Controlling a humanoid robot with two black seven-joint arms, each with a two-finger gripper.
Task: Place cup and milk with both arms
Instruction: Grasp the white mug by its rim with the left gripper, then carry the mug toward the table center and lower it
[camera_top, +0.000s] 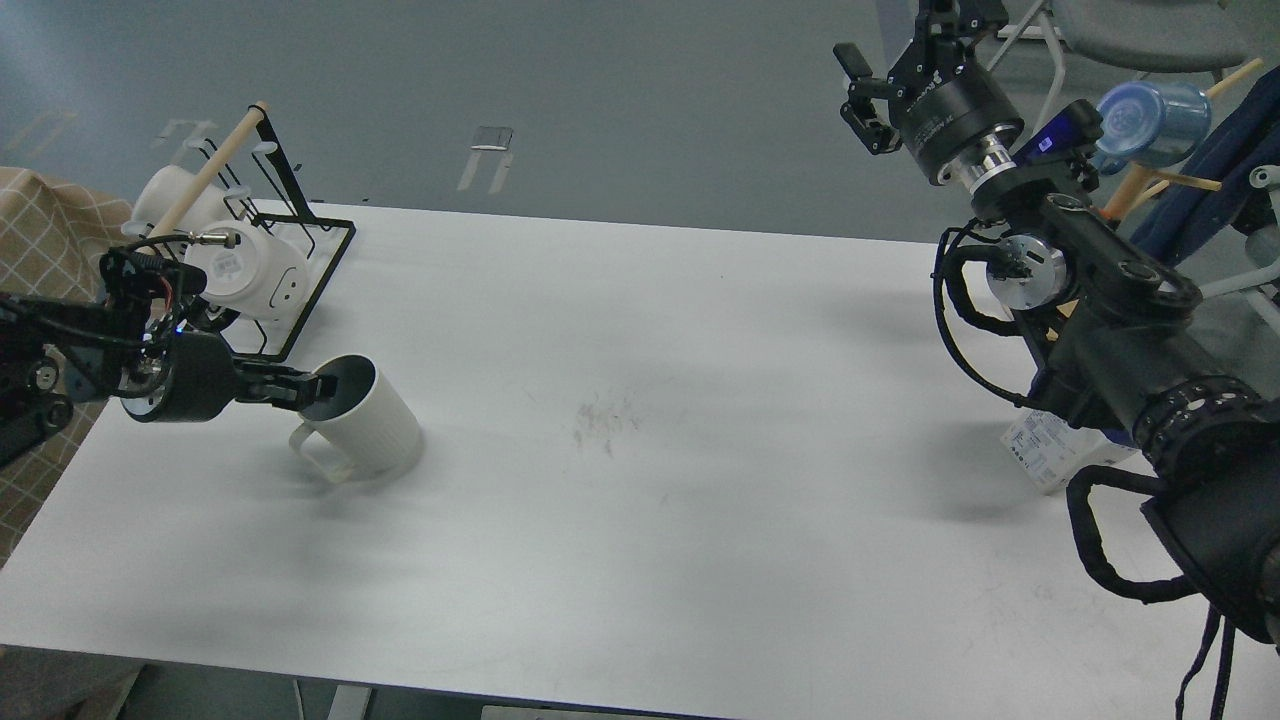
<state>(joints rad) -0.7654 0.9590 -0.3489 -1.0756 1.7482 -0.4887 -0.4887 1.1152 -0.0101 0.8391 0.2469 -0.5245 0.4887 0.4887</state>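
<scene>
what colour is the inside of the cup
Dark grey inside the off-white cup; head view shows it.

Single head view, downward over table (640, 400)

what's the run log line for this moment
left claw: gripping cup rim, tilted | right claw: raised, empty | milk: mostly hidden behind right arm

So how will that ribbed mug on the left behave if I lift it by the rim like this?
The cup looks rigid, so it probably won't flex. The left end effector pinches only its rim wall, off-centre, and the cup already sits tilted, so it may swing or pivot when lifted. Its glazed-looking surface could be slippery; the loop handle adds weight to one side.
</scene>
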